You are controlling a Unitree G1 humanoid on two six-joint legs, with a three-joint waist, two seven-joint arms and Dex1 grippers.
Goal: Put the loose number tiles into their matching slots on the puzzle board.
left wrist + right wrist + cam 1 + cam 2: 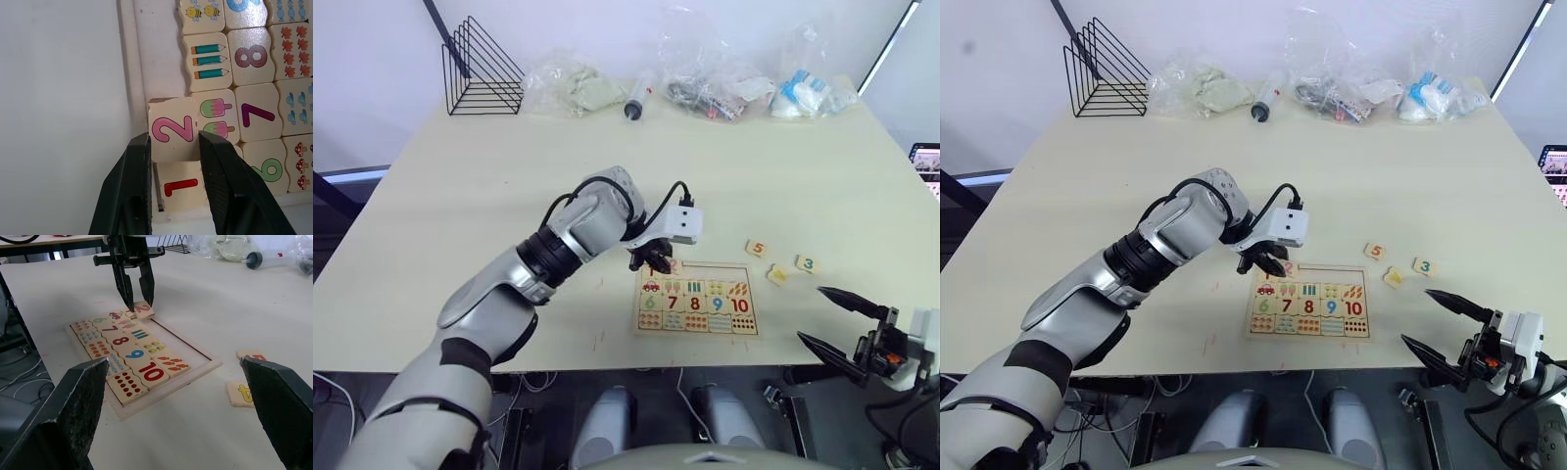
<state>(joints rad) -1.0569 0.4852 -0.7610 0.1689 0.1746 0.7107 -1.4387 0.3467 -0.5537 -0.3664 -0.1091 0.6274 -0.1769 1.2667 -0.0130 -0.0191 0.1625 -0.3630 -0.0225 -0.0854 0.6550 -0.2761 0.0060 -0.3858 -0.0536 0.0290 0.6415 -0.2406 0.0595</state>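
Note:
The puzzle board (717, 271) lies near the table's front edge, with rows of picture tiles and the digits 6 to 10. My left gripper (173, 147) is shut on the pink 2 tile (172, 128), holding it tilted over the board's top row at its left end. The red 1 tile (180, 188) sits in the corner slot beside it. Three loose tiles lie on the table right of the board: the orange 5 (757, 249), the teal 3 (808, 263) and one with a yellow digit (242, 393). My right gripper (810, 313) hangs open over the table right of the board.
At the back of the table stand a black wire rack (480, 69), several clear plastic bags (573, 86) and a syringe-like tube (636, 101). A lit screen (926, 159) shows past the right edge. Bare tabletop spreads left of and behind the board.

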